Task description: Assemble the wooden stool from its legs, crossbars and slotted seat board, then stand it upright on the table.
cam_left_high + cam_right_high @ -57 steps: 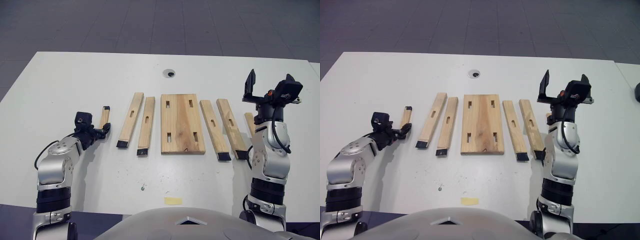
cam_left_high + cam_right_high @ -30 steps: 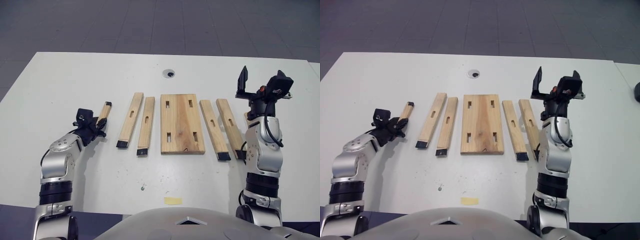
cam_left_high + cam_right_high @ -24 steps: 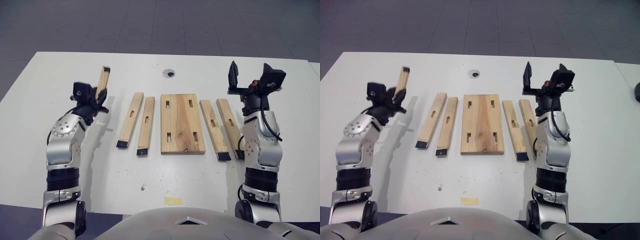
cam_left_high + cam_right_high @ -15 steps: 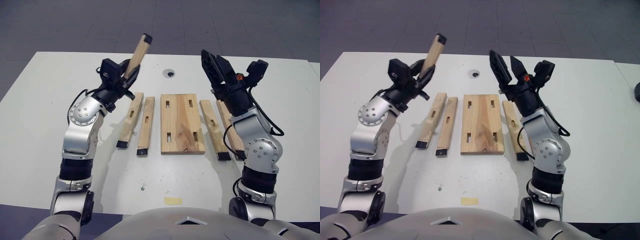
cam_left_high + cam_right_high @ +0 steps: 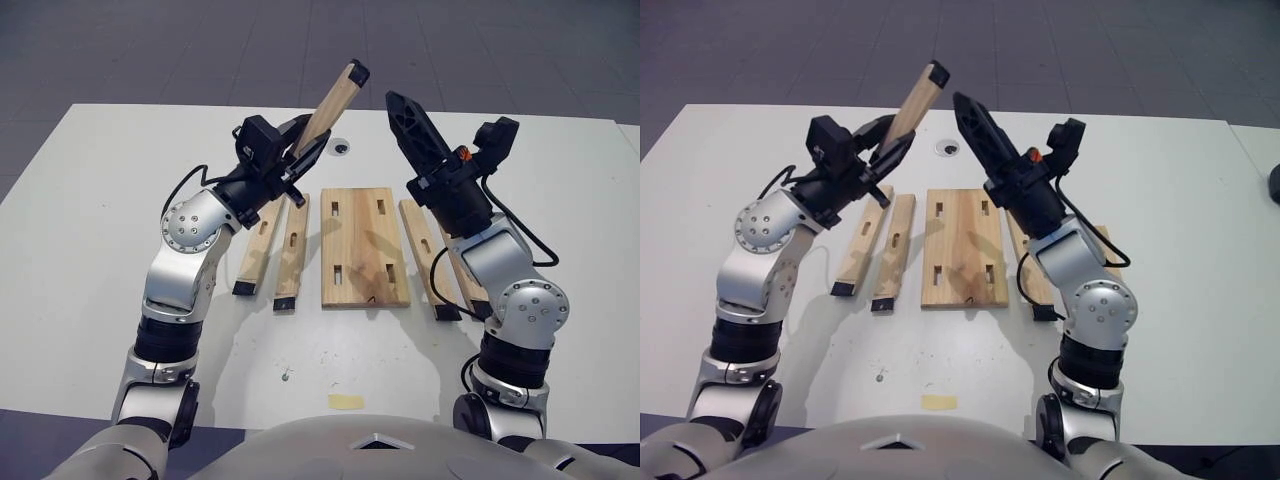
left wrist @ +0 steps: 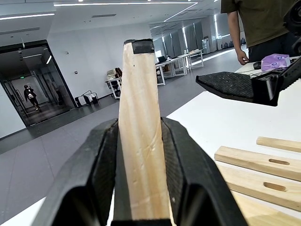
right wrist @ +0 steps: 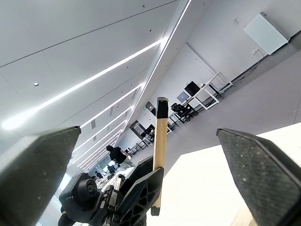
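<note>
I have the slotted seat board (image 5: 365, 247) lying flat in the middle of the white bench (image 5: 120, 200), its four slots facing up. Just left of it the inner left bar (image 5: 292, 250) and the outer left bar (image 5: 260, 240) lie side by side, each with one slot and a black cap at its near end. Just right of the board lies the right bar (image 5: 420, 240), black cap also near. My right forearm (image 5: 500, 265) crosses above that side and covers most of what lies beyond this bar, so I cannot tell how those pieces sit. Far of the board is a small cable hole (image 5: 950, 148), and a yellow note (image 5: 346, 401) sits close to the near edge. Above all this, over the far left corner of the board, my left gripper (image 5: 305, 145) holds the short wooden piece (image 5: 335, 100) clear of the bench, tilted with its black-capped end up and to the far right. Its fingers (image 6: 101, 160) are pressed flat against both sides of the wood, low on the piece. My right gripper (image 5: 405, 120) hangs just right of that raised end, apart from it, with its fingers (image 7: 37, 165) spread wide and touching nothing.
</note>
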### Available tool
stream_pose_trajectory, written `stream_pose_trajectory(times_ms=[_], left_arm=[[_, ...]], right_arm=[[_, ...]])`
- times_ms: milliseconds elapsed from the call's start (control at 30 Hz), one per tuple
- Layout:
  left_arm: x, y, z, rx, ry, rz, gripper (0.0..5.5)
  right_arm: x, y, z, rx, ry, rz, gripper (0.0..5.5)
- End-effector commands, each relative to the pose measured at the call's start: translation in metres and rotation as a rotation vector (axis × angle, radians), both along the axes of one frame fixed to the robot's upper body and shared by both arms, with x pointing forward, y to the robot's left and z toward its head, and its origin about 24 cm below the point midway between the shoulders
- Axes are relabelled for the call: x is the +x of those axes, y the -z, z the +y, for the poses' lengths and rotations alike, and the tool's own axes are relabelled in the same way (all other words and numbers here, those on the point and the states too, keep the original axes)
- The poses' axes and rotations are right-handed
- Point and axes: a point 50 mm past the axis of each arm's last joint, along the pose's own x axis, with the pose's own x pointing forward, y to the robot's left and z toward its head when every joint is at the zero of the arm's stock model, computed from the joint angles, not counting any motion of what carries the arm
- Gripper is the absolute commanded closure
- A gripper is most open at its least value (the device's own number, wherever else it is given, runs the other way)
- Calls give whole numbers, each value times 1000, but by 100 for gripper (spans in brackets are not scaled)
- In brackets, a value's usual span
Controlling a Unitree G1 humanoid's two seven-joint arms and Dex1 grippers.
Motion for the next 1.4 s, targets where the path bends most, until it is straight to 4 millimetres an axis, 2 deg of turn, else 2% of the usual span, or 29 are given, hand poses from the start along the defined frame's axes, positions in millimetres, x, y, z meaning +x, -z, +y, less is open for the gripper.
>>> stream_pose_trajectory(times_ms=[33,100,333,467,1133,1367,1400], left_arm=[[-7,2,-9,-11,68,34,422],[-12,3,-14,10,113,40,422],[-20,5,-18,47,175,52,422],[-20,6,-16,55,169,54,422],[-21,12,-18,94,150,55,422],[-20,10,-17,85,147,60,422],[-19,9,-16,79,141,64,385]], right_arm=[[14,-2,9,7,2,41,10],[19,0,10,5,7,69,10],[17,8,20,-7,-40,159,121],[16,13,18,-3,-29,207,190],[13,11,15,28,4,205,508],[12,14,15,39,28,217,509],[13,14,13,34,50,211,509]])
